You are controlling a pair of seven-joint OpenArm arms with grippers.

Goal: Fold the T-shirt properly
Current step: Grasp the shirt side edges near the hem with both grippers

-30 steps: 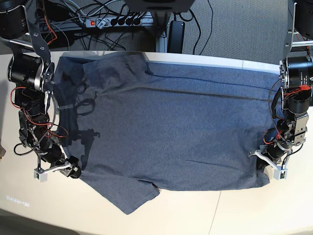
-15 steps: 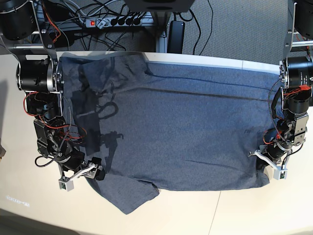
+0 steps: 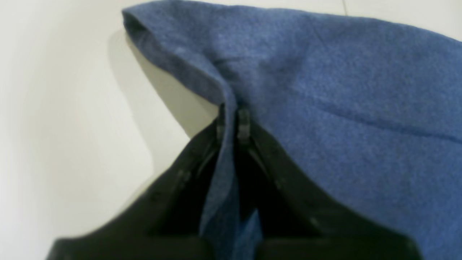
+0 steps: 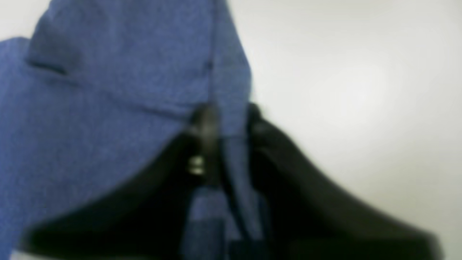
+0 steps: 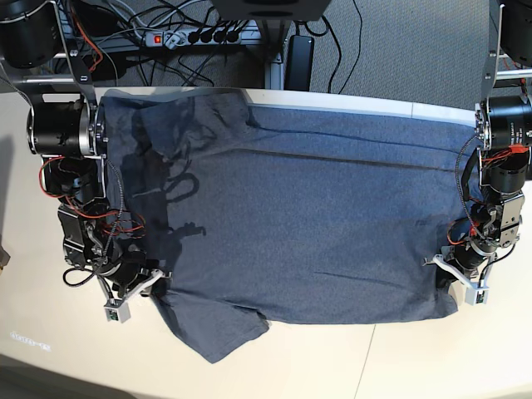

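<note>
Shirt (image 5: 307, 224) flat on surface (image 5: 399, 366). Left hand (image 3: 231, 121) pinched on hem corner; right hand (image 4: 225, 115) clamped on sleeve-side edge, grip thin. Uneven lift risks slip, skewed fold.

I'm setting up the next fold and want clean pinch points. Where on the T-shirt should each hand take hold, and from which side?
Grip the T-shirt at its near corners, coming in from the outer ends. It lies flat, so only edges offer a pinchable lip. The left hand is shut on the hem corner; the right hand pinches the edge by the sleeve.
</note>
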